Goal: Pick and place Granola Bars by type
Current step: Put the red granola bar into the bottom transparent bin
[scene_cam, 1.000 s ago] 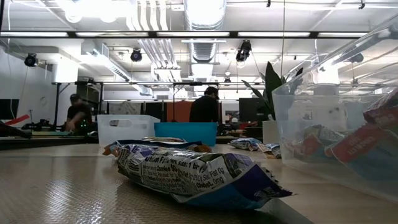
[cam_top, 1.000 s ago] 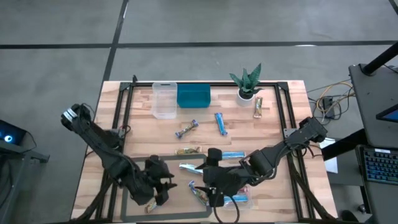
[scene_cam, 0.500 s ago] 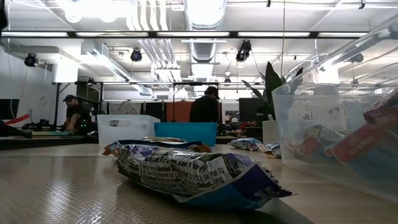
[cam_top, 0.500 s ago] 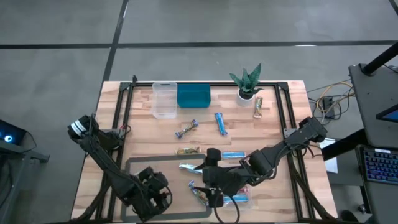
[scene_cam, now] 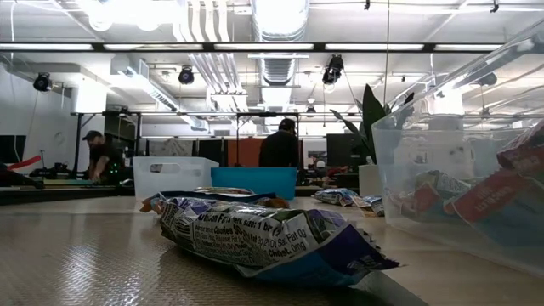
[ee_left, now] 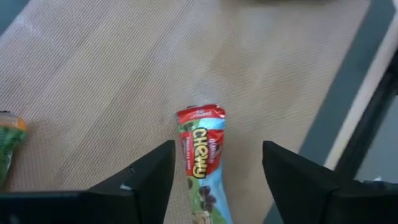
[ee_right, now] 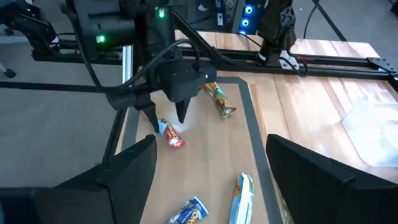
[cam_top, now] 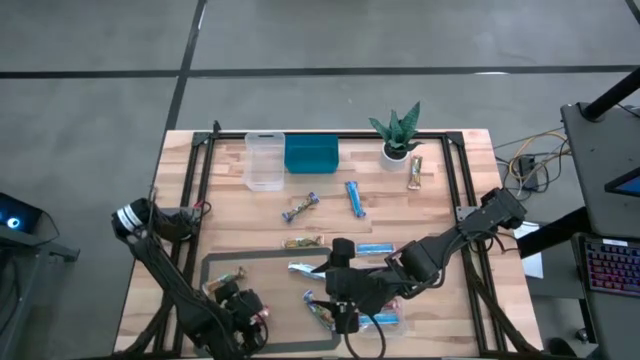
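Observation:
My left gripper (cam_top: 240,312) hovers open over the grey mat (cam_top: 215,262) at the table's near left. Its fingers stand on either side of a red-and-blue granola bar (ee_left: 200,158) that lies flat on the mat, also seen in the right wrist view (ee_right: 169,134). A green bar (ee_right: 217,96) lies just beyond on the far side. My right gripper (cam_top: 340,302) is open over the mat's right edge, above a silvery-white bar (ee_right: 242,193) and a mixed bar (ee_right: 186,214). More bars (cam_top: 354,197) lie scattered on the wood.
A clear tub (cam_top: 265,160) and a teal bin (cam_top: 311,155) stand at the far edge, with a potted plant (cam_top: 398,135) and another bar (cam_top: 416,172) to their right. A black frame (cam_top: 195,180) borders the table. People show in the room behind (scene_cam: 280,144).
My left arm has drawn toward the table's near edge and slightly left, bringing its gripper lower over the mat. The green bar on its far side has come into sight. The right arm has kept still.

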You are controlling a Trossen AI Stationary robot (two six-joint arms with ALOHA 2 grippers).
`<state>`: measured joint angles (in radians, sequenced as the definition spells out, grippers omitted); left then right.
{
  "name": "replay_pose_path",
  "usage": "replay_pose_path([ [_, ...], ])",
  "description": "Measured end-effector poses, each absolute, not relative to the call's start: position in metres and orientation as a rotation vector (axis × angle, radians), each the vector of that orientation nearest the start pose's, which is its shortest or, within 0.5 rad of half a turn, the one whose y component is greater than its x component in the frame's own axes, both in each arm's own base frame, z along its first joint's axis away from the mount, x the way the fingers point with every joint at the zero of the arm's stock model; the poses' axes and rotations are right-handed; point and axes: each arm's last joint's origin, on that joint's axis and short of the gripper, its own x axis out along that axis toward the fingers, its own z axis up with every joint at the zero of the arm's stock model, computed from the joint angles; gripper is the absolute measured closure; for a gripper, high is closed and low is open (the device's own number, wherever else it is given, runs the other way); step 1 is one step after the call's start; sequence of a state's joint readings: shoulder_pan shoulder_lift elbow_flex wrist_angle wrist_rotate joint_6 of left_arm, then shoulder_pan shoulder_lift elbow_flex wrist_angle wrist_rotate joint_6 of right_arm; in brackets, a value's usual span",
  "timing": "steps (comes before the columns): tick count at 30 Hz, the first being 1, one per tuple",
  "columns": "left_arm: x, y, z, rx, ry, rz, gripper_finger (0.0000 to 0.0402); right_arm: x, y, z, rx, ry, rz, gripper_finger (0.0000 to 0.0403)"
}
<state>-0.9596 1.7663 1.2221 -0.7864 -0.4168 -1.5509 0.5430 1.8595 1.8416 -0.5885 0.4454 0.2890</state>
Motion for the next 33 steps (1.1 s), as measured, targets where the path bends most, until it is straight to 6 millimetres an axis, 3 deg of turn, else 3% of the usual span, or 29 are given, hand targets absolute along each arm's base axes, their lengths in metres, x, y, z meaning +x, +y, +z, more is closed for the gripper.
replay_pose_path([
  [12, 0.204, -0.276, 0.163, -0.473, 1.113, 0.432, 0.0177, 0.365, 0.206, 0.356, -0.010, 0.544, 0.016, 0.0110],
  [21, 0.204, -0.278, 0.153, -0.471, 1.191, 0.432, 0.0184, 0.366, 0.206, 0.358, -0.014, 0.520, 0.025, 0.0110],
  [33, 0.204, -0.279, 0.151, -0.481, 1.210, 0.427, 0.0301, 0.366, 0.208, 0.359, -0.026, 0.507, 0.033, 0.0126],
])
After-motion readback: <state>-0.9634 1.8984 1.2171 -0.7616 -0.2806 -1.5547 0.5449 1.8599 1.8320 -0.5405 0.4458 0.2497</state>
